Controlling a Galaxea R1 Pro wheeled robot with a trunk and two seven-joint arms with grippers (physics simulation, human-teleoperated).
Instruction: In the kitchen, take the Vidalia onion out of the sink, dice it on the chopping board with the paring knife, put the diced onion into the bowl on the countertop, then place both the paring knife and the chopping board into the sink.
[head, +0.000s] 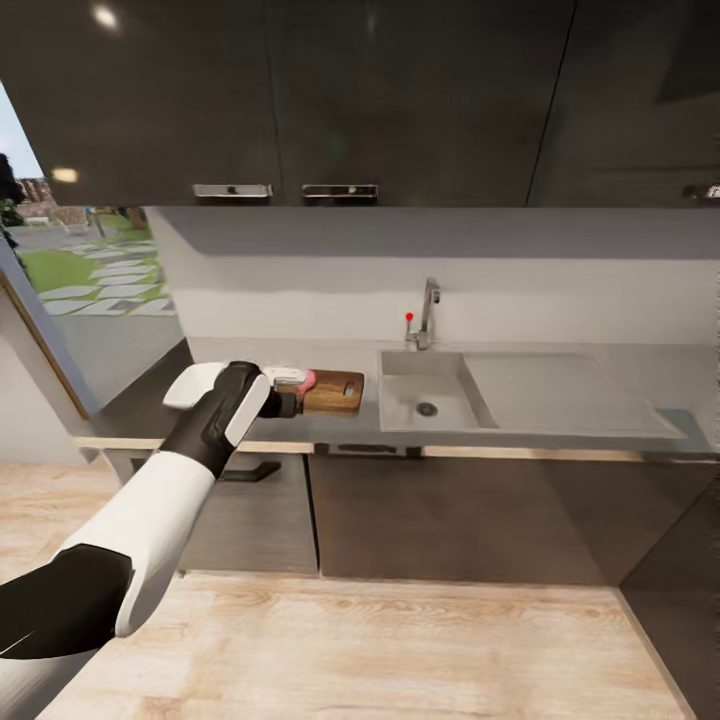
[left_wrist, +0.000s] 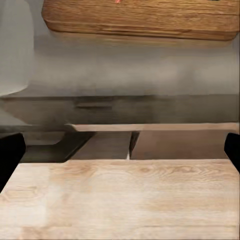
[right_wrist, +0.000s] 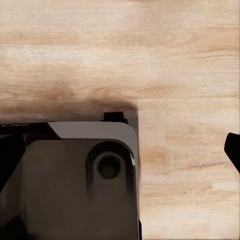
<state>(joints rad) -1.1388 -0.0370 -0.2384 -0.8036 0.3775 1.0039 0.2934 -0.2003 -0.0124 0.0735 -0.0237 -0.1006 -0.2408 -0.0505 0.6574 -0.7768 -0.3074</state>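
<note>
No writing can be read anywhere. The left gripper (left_wrist: 120, 145) has its fingers wide apart and empty, held over the wooden floor (head: 400, 650) in front of the countertop (head: 150, 400). The right gripper (right_wrist: 120, 145) is likewise wide apart and empty. Left of the sink (head: 440, 400), the chopping board (head: 335, 392) lies flat on the countertop. The sink basin holds nothing visible besides its round drain (head: 427, 409). A chrome tap (head: 428, 312) stands behind the sink.

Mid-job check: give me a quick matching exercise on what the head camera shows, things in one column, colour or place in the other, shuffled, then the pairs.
Things:
1. chopping board
2. sink
3. tap knob
4. left arm

Descriptions:
A. red, behind the basin
B. brown wood, on the countertop left of the basin
C. grey, with a round drain
D. white and black, reaching toward the board

Pairs: 1-B, 2-C, 3-A, 4-D
</note>
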